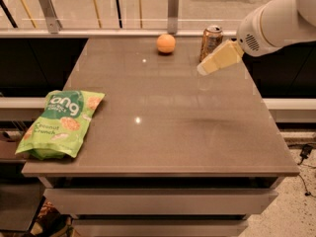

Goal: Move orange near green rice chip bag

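Three items on top: the orange [166, 43], a gold-brown drink can [211, 42] and the green rice chip bag [61, 125] were on the grey table [168, 132].
Orange: it sat at the far edge, near the middle, left of the can and apart from it, with nothing touching it.
Can: it stood upright at the far edge, to the right of the orange.
Bag: it lay flat at the near left corner, printed side up, its left side slightly over the table's edge, well apart from the orange.
Gripper: the cream-coloured gripper [205, 68] hung above the far right part of the table, slanted down to the left, its tip just below the can in view and nearer the can than the orange.
Gripper state: how far open it was could not be told; nothing was seen in its grasp.
Arm: the white arm [276, 23] reached in from the upper right.
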Controlling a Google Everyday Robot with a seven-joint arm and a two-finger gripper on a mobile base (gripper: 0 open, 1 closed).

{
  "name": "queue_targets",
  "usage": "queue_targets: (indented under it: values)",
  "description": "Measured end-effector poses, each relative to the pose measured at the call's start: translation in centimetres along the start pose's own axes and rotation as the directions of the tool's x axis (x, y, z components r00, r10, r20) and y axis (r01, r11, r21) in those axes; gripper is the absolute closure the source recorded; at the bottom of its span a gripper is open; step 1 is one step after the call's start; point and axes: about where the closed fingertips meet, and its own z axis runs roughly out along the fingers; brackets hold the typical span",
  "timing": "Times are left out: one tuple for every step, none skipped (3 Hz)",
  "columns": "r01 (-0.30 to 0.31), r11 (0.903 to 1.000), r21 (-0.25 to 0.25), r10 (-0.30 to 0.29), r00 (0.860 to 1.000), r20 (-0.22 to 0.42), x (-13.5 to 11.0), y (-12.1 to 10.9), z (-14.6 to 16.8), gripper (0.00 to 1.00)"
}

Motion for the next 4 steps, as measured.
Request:
queue_targets:
  values:
    - [0.01,0.9999,-0.014,-0.01,1.0,0.022,-1.3,-0.1,1.7,0.0]
    - [0.013,0.9994,-0.031,-0.012,0.999,0.047,-2.4,0.1,3.3,0.0]
    - [-0.02,0.9984,-0.053,0.024,0.997,0.076,-2.9,0.3,4.9,0.0]
    - [-0.069,0.9949,-0.074,0.078,0.99,0.118,-3.3,0.6,6.5,0.0]
